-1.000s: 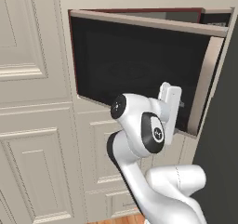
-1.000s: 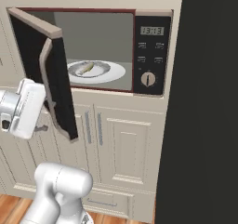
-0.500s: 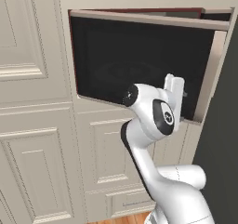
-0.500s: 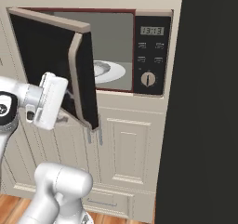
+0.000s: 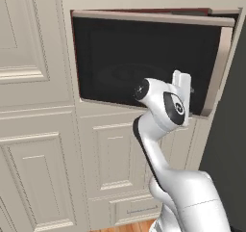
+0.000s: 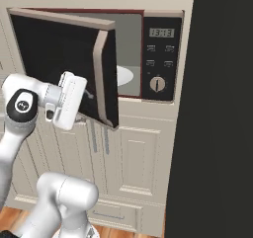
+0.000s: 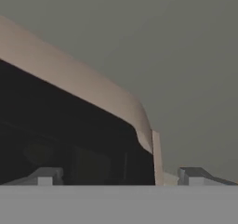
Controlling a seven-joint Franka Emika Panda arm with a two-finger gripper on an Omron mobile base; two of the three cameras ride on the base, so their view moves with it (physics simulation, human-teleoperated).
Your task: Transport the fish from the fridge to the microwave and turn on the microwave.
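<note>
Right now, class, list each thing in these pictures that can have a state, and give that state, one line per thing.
microwave door: partly open, swung well toward shut.
microwave: display lit, knob pointer near upright.
plate: inside the microwave, mostly hidden by the door.
gripper: open, empty, close against the door's outer face.
cabinet doors: shut.
</note>
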